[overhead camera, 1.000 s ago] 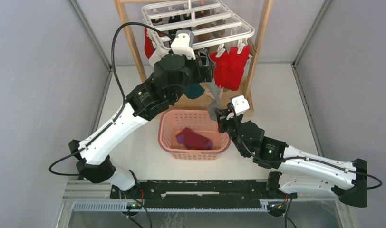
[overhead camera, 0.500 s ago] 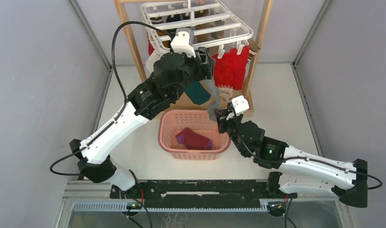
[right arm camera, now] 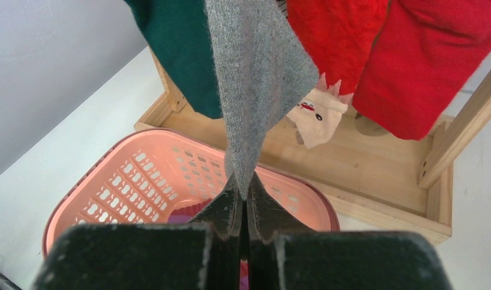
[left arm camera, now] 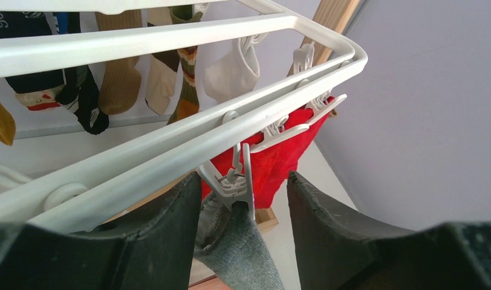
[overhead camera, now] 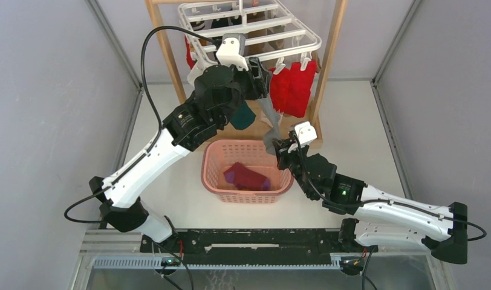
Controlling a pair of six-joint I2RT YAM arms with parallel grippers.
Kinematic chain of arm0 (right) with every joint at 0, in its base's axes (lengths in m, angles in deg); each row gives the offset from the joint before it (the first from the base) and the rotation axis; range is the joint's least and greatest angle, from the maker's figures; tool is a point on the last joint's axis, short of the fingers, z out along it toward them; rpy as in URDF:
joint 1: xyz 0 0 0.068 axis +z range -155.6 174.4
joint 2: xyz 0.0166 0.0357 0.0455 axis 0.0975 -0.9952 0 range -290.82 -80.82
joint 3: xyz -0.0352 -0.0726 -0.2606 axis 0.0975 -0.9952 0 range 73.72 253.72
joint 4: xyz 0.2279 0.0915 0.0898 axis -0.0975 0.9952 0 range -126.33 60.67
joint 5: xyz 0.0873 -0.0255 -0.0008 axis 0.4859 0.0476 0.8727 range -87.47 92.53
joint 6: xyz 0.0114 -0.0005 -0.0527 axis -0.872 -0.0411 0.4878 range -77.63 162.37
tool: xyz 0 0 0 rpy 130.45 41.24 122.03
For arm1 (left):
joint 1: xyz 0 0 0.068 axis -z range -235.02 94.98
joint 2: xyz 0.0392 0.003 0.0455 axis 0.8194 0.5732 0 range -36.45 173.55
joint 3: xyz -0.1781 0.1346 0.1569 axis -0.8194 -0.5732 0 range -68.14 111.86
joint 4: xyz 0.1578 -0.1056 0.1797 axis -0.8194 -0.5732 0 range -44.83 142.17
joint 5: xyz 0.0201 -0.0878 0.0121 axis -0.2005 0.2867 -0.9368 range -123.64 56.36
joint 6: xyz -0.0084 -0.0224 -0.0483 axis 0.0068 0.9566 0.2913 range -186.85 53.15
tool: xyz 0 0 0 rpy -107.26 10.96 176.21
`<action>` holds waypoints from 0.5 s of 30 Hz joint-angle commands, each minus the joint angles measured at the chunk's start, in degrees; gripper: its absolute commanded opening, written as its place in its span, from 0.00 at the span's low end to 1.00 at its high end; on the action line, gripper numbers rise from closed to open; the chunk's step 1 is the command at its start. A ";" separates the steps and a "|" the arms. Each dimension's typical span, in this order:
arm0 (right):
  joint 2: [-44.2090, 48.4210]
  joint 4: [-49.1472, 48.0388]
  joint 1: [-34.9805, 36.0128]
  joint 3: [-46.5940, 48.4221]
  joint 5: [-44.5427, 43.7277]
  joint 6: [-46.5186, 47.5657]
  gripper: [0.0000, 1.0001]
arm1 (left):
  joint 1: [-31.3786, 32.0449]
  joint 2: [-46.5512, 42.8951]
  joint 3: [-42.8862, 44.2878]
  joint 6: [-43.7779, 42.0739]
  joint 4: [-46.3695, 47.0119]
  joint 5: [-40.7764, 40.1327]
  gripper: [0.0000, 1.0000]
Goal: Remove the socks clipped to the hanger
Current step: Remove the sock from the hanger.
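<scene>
One second on, left claw (left arm camera: pixel 242 208), half-open, has narrowed around the clip (left arm camera: pixel 234 181); right claw (right arm camera: pixel 243 202) pinches grey sock (right arm camera: pixel 255 72).

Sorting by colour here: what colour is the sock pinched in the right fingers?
The sock is plain grey knit, clearest in the right wrist view.

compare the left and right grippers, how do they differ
The left gripper stands open, straddling the clip on the hanger; the right gripper is shut on the grey sock at its lower end. Left is up at the hanger, right down by the basket. Both attend the same sock.
</scene>
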 commanded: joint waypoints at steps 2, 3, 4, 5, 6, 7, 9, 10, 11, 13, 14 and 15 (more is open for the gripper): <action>0.57 -0.67 -0.07 0.67 0.10 -1.09 0.00 | -0.69 -0.58 2.46 -0.81 4.36 -0.56 0.56; 0.55 -0.59 -0.07 0.68 0.10 -1.13 0.00 | -0.72 -0.76 2.09 -0.81 4.76 -0.56 0.55; 0.51 -0.57 -0.06 0.68 0.15 -1.21 0.00 | -0.77 -0.96 1.86 -0.89 5.06 -0.56 0.55; 0.50 -0.51 -0.07 0.64 0.15 -1.26 0.00 | -0.86 -1.17 1.62 -0.92 5.33 -0.56 0.55; 0.42 -0.52 -0.04 0.68 0.16 -1.20 0.00 | -0.91 -1.31 1.42 -0.93 5.55 -0.48 0.55; 0.44 -0.56 -0.01 0.68 0.13 -1.22 0.00 | -0.97 -1.28 1.45 -0.98 5.60 -0.35 0.55; 0.35 -0.61 -0.07 0.66 0.10 -1.22 0.00 | -1.13 -1.32 1.29 -0.82 5.68 -0.25 0.54; 0.37 -0.59 -0.05 0.68 0.10 -1.22 0.00 | -1.25 -1.33 1.24 -0.77 5.68 -0.14 0.54; 0.43 -0.57 -0.04 0.68 0.10 -1.29 0.00 | -1.33 -1.31 1.29 -0.69 5.76 -0.05 0.52; 0.25 -0.56 -0.07 0.68 0.11 -1.23 0.00 | -1.53 -1.33 1.29 -0.63 5.84 0.04 0.49; 0.26 -0.49 -0.02 0.68 0.14 -1.29 0.00 | -1.56 -1.37 1.29 -0.63 5.92 0.18 0.47; 0.24 -0.48 -0.02 0.68 0.22 -1.35 0.00 | -1.57 -1.32 1.32 -0.68 5.94 0.30 0.43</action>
